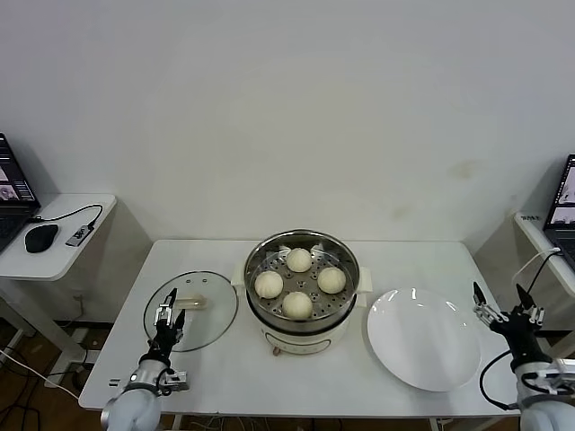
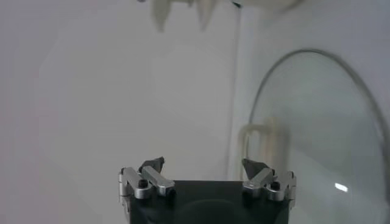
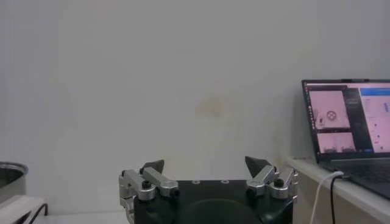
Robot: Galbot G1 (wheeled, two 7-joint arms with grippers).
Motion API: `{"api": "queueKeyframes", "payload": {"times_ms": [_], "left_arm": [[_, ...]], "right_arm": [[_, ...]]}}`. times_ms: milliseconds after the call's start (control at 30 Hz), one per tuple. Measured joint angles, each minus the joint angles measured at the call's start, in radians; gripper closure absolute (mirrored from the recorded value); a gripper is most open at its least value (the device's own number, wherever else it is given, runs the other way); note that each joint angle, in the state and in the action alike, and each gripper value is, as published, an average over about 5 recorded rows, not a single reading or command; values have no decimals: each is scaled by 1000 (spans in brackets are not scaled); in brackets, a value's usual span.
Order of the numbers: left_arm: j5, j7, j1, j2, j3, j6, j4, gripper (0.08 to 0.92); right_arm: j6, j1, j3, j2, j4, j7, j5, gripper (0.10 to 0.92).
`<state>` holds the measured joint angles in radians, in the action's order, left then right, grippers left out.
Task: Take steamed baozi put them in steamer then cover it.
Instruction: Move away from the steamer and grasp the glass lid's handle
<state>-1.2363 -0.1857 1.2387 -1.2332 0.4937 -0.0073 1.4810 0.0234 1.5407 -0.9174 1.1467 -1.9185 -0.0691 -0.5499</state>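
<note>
Four cream-white buns sit in a ring on the perforated tray inside the steamer, a shiny steel pot on a white base standing at the middle of the white bench. The pot is uncovered. The glass lid lies flat on the bench just to the robot's left of the steamer, with its cream handle pointing up; in the left wrist view the lid fills the side of the picture ahead of the claw.

The left claw hovers over the near edge of the lid, jaws wide apart and gripping nothing; the left wrist view shows its two fingertips spread with bare space between them.

A flat white plate rests on the bench to the right of the steamer, with nothing on it. The right claw hangs beyond the plate's outer edge, near the bench's right end, jaws also wide and holding nothing.

A laptop stands on a side table to the right, and a mouse lies on a side table to the left.
</note>
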Motion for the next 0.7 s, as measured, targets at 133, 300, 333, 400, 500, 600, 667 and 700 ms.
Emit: {"api": "queueKeyframes", "payload": {"times_ms": [133, 300, 333, 400, 500, 600, 667, 700], "left_arm": [[-27, -4, -19, -7, -5, 10, -21, 177], [-46, 2, -46, -13, -15, 30, -48, 177], [-48, 4, -52, -15, -17, 34, -53, 177], [-51, 6, -64, -19, -18, 42, -64, 177], [-55, 10, -82, -25, -18, 54, -82, 177], [-56, 14, -99, -29, -22, 67, -95, 177], [-56, 16, -109, -32, -26, 74, -103, 177], [-57, 16, -115, -34, -28, 78, -108, 177]], "right_arm": [[5, 9, -7, 3, 0, 0, 0, 203], [10, 17, -13, 6, 1, 0, 2, 203], [11, 18, -14, 7, 1, 0, 2, 203], [12, 21, -16, 10, 1, 0, 3, 203], [15, 26, -19, 13, 1, 0, 5, 203], [20, 32, -20, 14, 3, 0, 6, 203], [22, 35, -21, 14, 5, -1, 7, 203], [23, 36, -21, 14, 6, -1, 7, 203]]}}
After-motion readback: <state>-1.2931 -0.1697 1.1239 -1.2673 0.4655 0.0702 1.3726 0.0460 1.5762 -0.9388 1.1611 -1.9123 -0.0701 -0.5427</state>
